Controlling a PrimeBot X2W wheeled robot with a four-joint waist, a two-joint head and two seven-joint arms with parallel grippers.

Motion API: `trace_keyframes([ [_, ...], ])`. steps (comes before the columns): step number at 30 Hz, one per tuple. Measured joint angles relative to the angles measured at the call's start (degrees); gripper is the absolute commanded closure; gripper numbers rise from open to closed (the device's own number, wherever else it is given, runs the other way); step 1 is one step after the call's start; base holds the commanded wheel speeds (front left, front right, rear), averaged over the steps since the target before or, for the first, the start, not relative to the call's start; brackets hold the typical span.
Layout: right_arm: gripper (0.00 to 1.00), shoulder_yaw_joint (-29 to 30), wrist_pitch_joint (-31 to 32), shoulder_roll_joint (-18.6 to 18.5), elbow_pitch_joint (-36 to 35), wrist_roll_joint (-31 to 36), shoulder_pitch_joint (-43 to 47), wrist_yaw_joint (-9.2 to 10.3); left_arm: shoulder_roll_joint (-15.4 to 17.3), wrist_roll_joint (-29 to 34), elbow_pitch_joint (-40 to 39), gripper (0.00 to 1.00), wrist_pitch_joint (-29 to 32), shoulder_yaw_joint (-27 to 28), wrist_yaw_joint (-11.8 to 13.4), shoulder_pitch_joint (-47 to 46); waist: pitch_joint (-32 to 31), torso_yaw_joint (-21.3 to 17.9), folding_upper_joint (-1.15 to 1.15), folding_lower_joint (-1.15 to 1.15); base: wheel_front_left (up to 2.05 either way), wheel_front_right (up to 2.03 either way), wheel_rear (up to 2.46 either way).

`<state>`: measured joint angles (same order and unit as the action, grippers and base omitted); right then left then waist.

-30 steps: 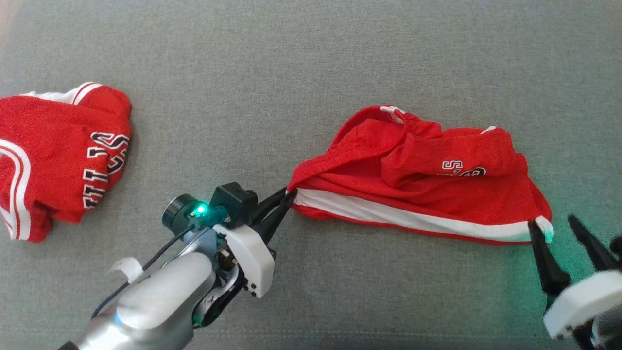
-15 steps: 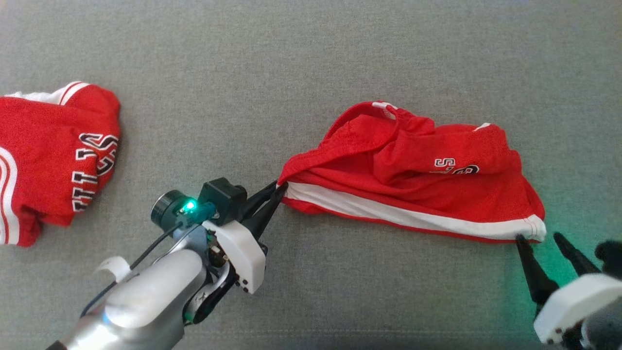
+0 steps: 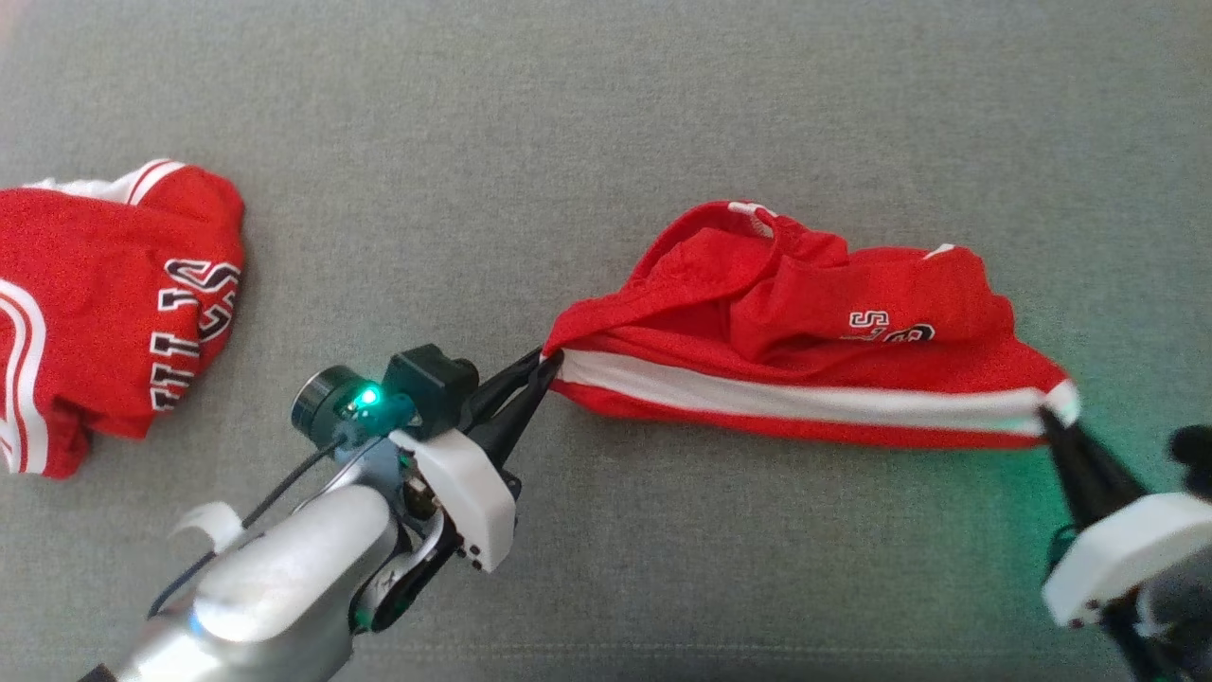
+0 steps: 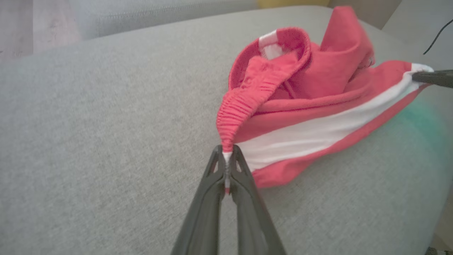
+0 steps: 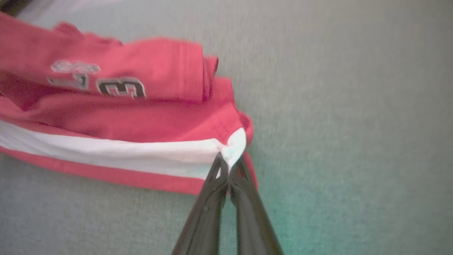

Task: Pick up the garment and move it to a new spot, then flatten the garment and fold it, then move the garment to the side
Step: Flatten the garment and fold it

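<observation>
Garment (image 3: pixel 805 352) (red shorts), crumpled at centre-right of the grey cushion (image 3: pixel 568 142): left gripper (image 3: pixel 547 362) clenched on the waistband corner, right gripper (image 3: pixel 1051 418) clenched on the white-striped hem corner; step judged pick-up, next calling for an even two-arm lift to a new spot

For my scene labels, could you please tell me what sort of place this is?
Probably a home-like indoor spot: a grey upholstered surface, like a sofa or mattress, with red shorts and a second red garment lying on it.
</observation>
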<state>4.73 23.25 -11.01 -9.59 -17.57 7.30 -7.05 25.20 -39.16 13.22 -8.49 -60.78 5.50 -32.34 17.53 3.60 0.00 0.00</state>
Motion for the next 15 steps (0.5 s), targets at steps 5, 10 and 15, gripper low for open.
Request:
trace_keyframes([
  [5,1.00,5.8,0.3,0.6,-12.1,-4.4,0.7,0.00,2.1,-7.1,-11.1,1.00,1.7,3.5,-2.6,0.0,-1.5,-1.0,0.00,0.00,0.00,0.00,0.00],
  [10,1.00,12.4,5.7,-1.7,-16.8,-9.7,-9.0,0.00,5.2,-15.1,-20.1,1.00,9.6,9.8,-7.1,-10.1,-0.4,-1.3,0.00,0.00,0.00,0.00,0.00],
  [15,1.00,13.2,7.8,-5.7,-9.6,-9.9,-35.9,0.00,2.2,-16.0,-13.6,1.00,13.9,14.5,-10.7,-31.8,3.4,-1.9,0.00,0.00,0.00,0.00,0.00],
])
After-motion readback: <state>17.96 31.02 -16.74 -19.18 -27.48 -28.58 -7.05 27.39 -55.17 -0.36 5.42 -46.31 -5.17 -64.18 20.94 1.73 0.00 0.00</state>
